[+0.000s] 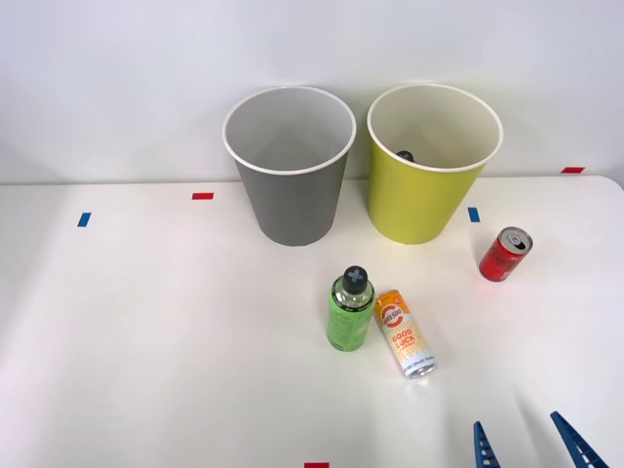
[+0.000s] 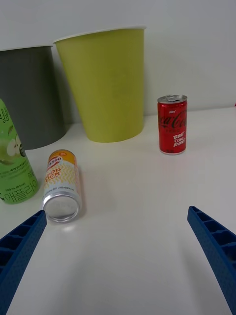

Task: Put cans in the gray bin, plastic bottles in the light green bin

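One black cap shows inside the light green bin [image 1: 429,210]; the right gripper [image 1: 531,444] hangs wide open and empty, with the green bottle [image 1: 350,310] and both cans [image 1: 406,332] left on the table.

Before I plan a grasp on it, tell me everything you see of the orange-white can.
The orange-white can is slim, metal-looking, printed "GOOD LUCK", orange toward one end and pale along the body. It lies on its side on the white table, silver end pointing toward the robot, close beside the upright green bottle. Nothing grips it.
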